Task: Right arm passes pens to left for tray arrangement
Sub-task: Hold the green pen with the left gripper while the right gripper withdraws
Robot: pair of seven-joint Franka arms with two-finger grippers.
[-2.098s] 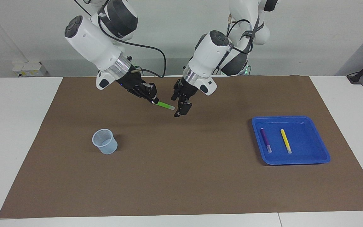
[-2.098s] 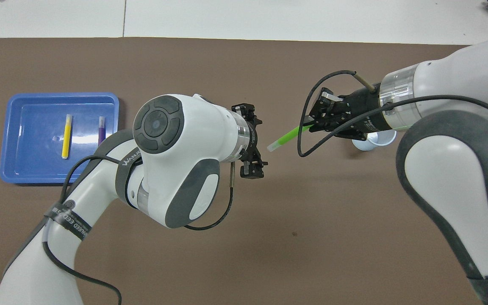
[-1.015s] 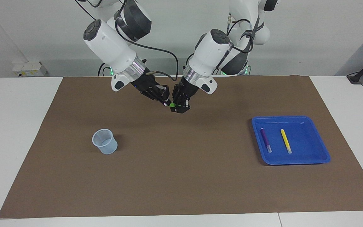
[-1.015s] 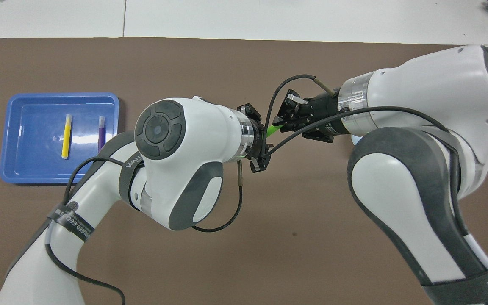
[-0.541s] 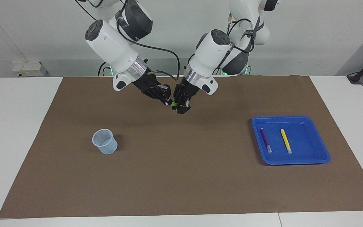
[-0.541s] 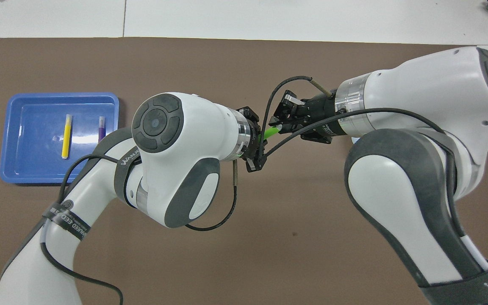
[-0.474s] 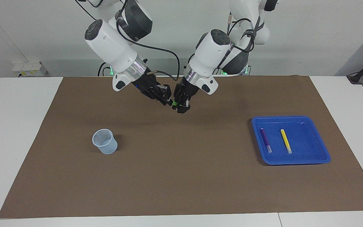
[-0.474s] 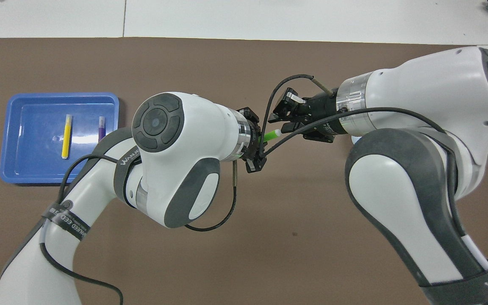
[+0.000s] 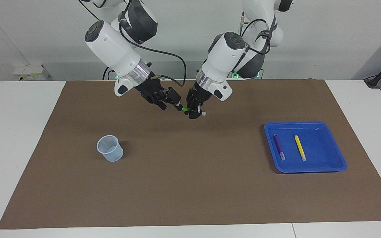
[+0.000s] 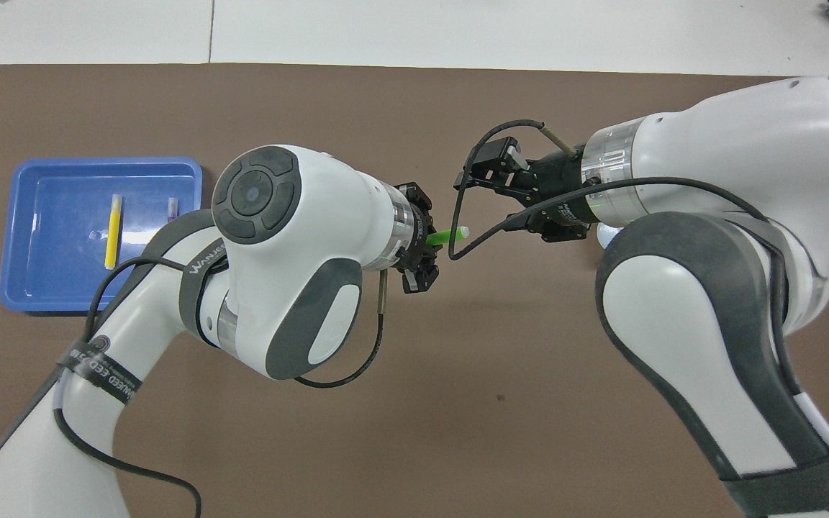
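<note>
Translucent cup [image 9: 110, 148] sits idle toward the right arm's end of the desk, and over the mat the right claw [image 9: 170, 100] gapes wide, empty, while the left claw [image 9: 193, 110] is clamped on the green pen [image 9: 186, 108]. The handover looks done, so next the left arm must swing it over to the blue tray [image 9: 340, 160], beside the purple pen [image 9: 278, 146] and yellow pen [image 9: 299, 147]. Nothing crowds that path.
</note>
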